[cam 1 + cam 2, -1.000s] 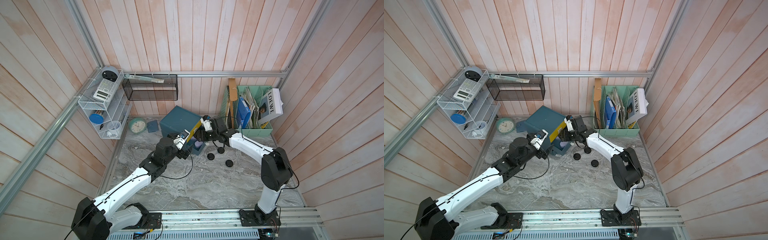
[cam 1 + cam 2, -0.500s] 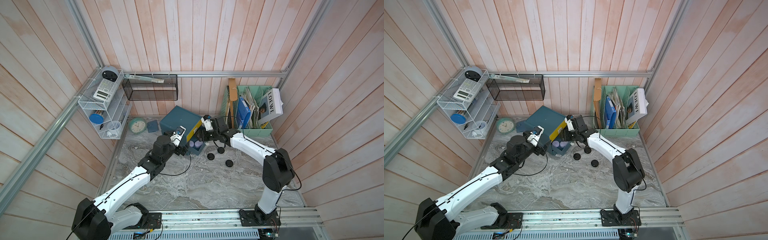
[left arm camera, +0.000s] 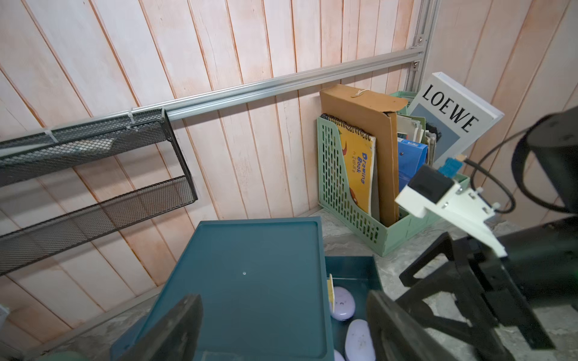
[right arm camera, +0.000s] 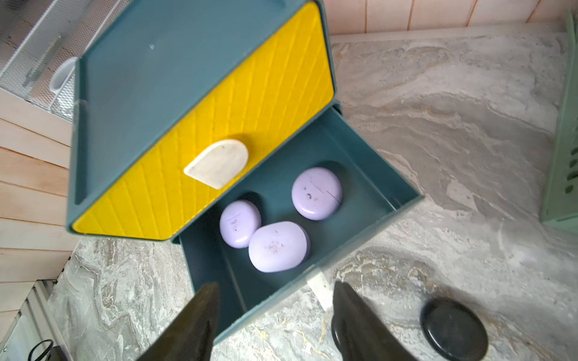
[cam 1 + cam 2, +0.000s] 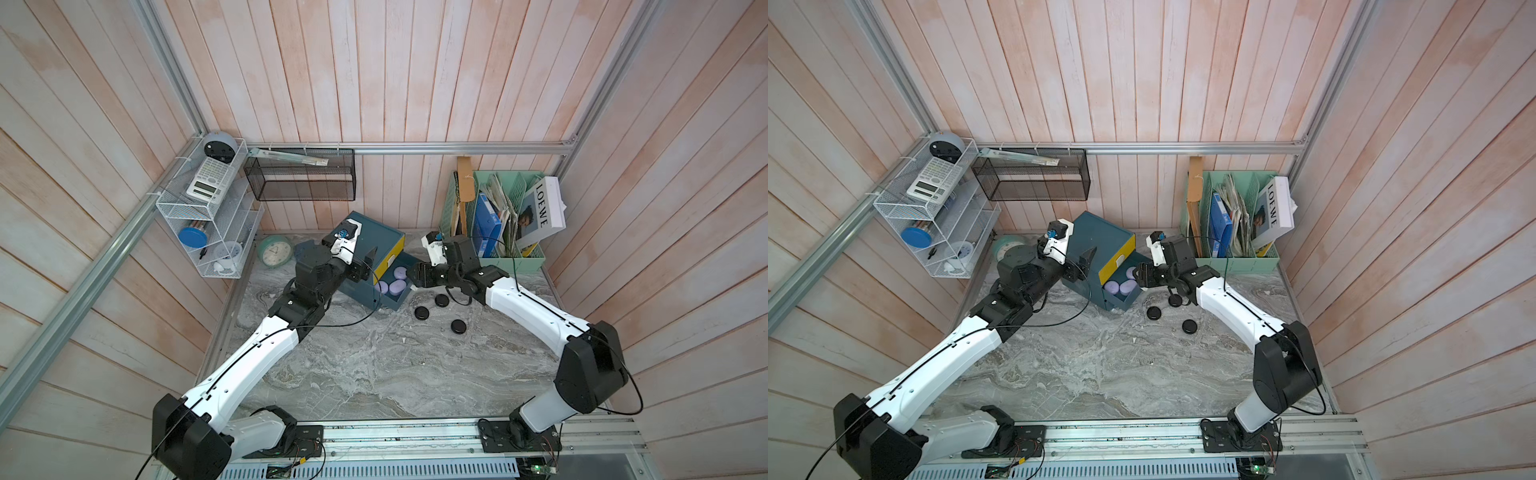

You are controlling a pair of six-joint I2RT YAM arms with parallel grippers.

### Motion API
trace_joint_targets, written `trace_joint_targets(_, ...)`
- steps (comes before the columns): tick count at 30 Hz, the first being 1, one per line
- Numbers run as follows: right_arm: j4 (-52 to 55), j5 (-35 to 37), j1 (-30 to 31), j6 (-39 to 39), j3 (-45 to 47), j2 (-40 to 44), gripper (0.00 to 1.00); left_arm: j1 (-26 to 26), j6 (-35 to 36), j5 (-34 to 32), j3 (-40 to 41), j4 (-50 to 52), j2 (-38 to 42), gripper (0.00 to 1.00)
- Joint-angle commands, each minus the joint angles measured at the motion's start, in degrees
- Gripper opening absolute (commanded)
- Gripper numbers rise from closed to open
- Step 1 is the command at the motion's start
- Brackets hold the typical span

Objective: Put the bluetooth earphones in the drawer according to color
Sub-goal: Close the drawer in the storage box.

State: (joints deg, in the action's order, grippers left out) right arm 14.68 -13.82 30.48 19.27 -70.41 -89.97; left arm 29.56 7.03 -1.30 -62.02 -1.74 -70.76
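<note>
The dark teal plastic cabinet (image 5: 376, 235) stands at the back of the table, turned a bit sideways to the wall. Its top is flat and smooth, with a low rim all round. Its top drawer is shut and has a bright yellow front (image 4: 256, 100) with a criss-cross pattern. On it is a small white handle (image 4: 216, 163) shaped like half a circle.

The teal drawer (image 4: 369, 156) under it stands open. Three lilac cases (image 4: 316, 193) lie on its floor. They are smooth and round like pebbles, with a few dark marks. Two of them touch and the third lies a little apart.

Three shiny black cases (image 5: 441, 300) lie on the table just beside the open drawer, apart from each other.

The right gripper (image 4: 276, 289) has its jaws apart and holds nothing. The front wall of the open drawer shows between its dark fingers. The left gripper (image 3: 283, 300) has its jaws wide apart too, with nothing in them, over the cabinet's top.

The table (image 5: 374, 365) looks like grey stone with pale wavy lines. The walls (image 5: 415, 83) are pale pink wooden planks, with silver metal bars (image 5: 415, 148) across them.

A mint-green plastic rack (image 5: 515, 262) with slots, full of books and papers, stands at the back on the right. A black wire mesh basket (image 5: 299, 178) hangs on the back wall. A white wire shelf (image 5: 195, 210) hangs on the side wall. A round mint-green clock (image 5: 274, 250) sits near the cabinet.
</note>
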Motion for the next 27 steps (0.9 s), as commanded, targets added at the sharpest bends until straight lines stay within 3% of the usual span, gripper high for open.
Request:
trace_joint_targets(1,-1.4,1.2,-0.4,0.0,2.9,2.8,0.64,-0.2,-1.1,2.1,-1.6,0.6,-2.4,0.73)
trace_joint_targets(10,-1.4,1.9,-0.8,0.7,5.3,3.6,0.63,-1.0,-3.1,2.8,1.0,-3.4,-5.5,0.15)
trace_joint_targets(20,-1.2,2.6,-0.8,2.4,9.5,6.2,0.53,-2.8,-6.8,4.4,4.4,-6.5,-8.2,0.00)
trace_joint_targets(27,-1.8,1.4,-0.7,3.7,11.5,6.4,0.54,-2.8,-7.7,4.4,3.8,-5.4,-10.9,0.00)
